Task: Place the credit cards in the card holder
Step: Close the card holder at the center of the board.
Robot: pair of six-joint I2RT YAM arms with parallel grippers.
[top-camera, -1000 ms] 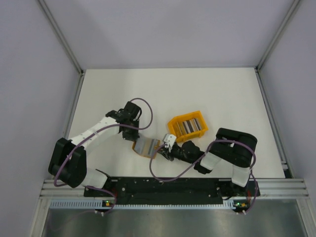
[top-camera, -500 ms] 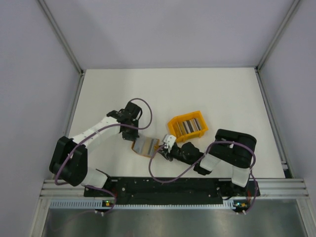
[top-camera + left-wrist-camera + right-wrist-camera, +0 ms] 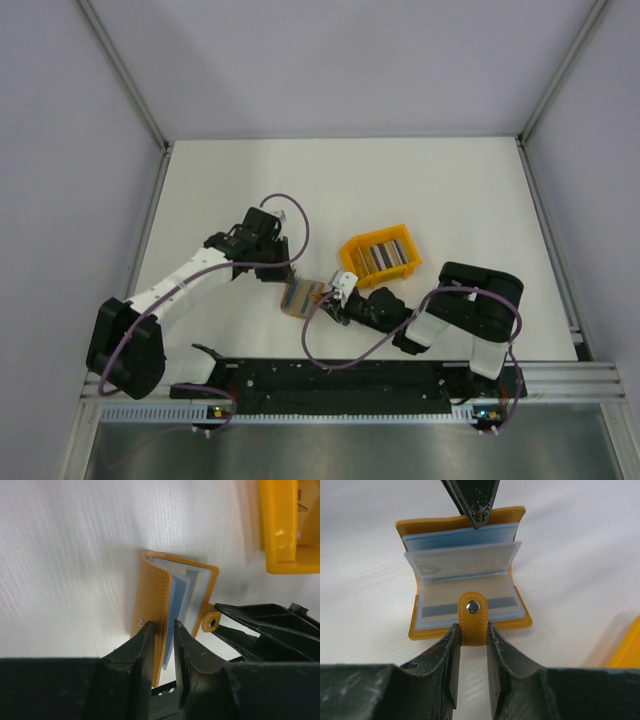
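Card holder (image 3: 303, 297) is on the white table (image 3: 450, 190), near the front edge and between the two arms, held by the right one.

Left arm reaches in from the left and right arm from the right, so both grippers meet at the holder.

Orange bin (image 3: 346, 262) sits just behind and to the right of the holder, not touching it. In the left wrist view its corner (image 3: 285, 530) is at top right.

Credit cards (image 3: 385, 256) are in the bin, standing as a striped black/white/grey row.

Holder (image 3: 175, 590) is open like a book, mustard covers apart, clear sleeves fanned between them. I can't tell if any sleeve has a card in it.

Left gripper (image 3: 162, 627) is nearly closed, its fingers opening around the edge of one cover.

Right gripper (image 3: 471, 630) is pinched on the clasp tab (image 3: 472, 617), with one finger against each side of it. The tab sticks out from the near cover, snap stud visible.

In the right wrist view, a left fingertip (image 3: 475, 502) shows at the far cover.
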